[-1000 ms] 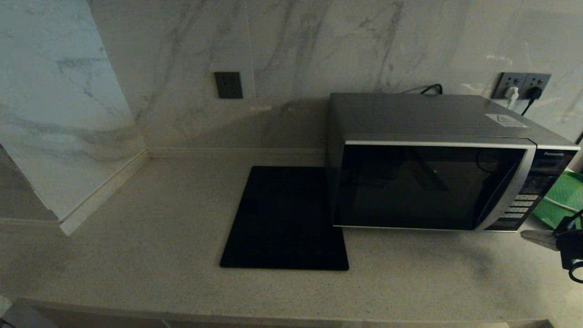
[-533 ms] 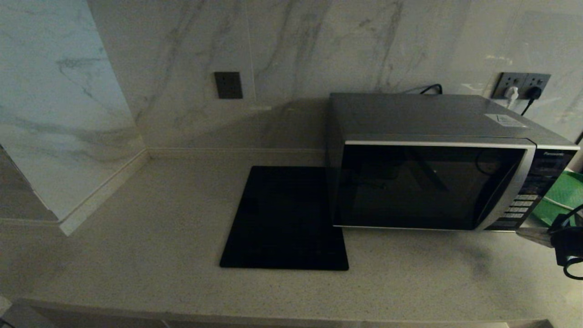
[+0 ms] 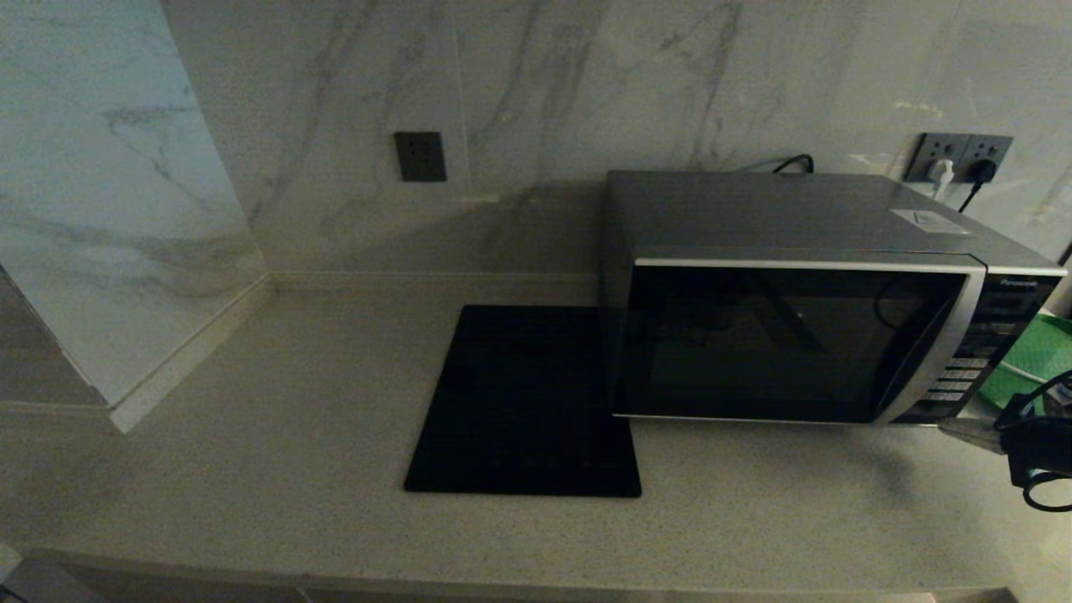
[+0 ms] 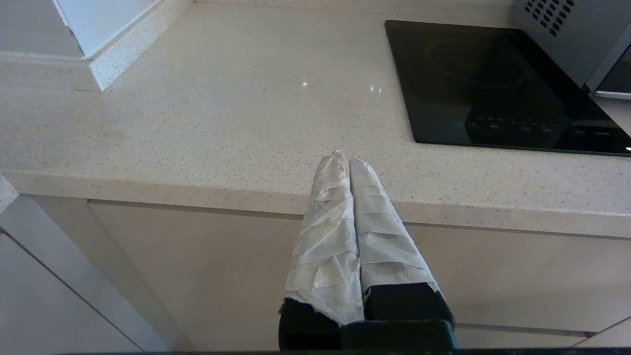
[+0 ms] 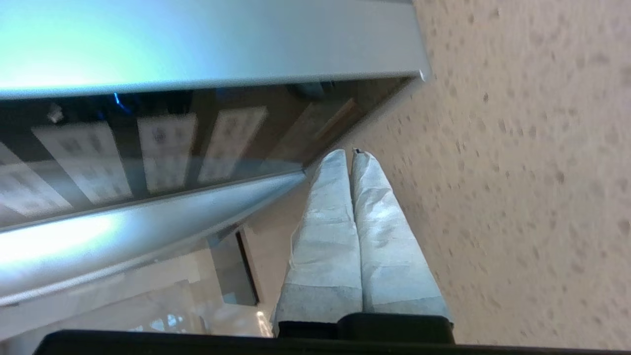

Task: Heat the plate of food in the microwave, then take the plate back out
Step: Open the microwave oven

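Note:
The silver-grey microwave [image 3: 804,293] stands on the counter's right half with its dark glass door closed. My right gripper [image 3: 955,428] hovers just in front of the lower right corner of its button panel [image 3: 963,377], fingers shut and empty. In the right wrist view the gripper [image 5: 348,154] points at the bottom corner of the panel [image 5: 148,143], close to it; whether they touch is unclear. My left gripper [image 4: 343,157] is shut and empty, parked below the counter's front edge, out of the head view. The plate of food is out of view.
A flat black square slab [image 3: 528,402] lies on the counter left of the microwave. A green tray [image 3: 1034,360] sits behind the microwave's right side. Wall sockets with plugs [image 3: 959,159] are at the back right. A marble wall juts out at the left [image 3: 109,209].
My right gripper has moved left and slightly away from me, closing in on the lower corner of the microwave's button panel. Nothing else has moved.

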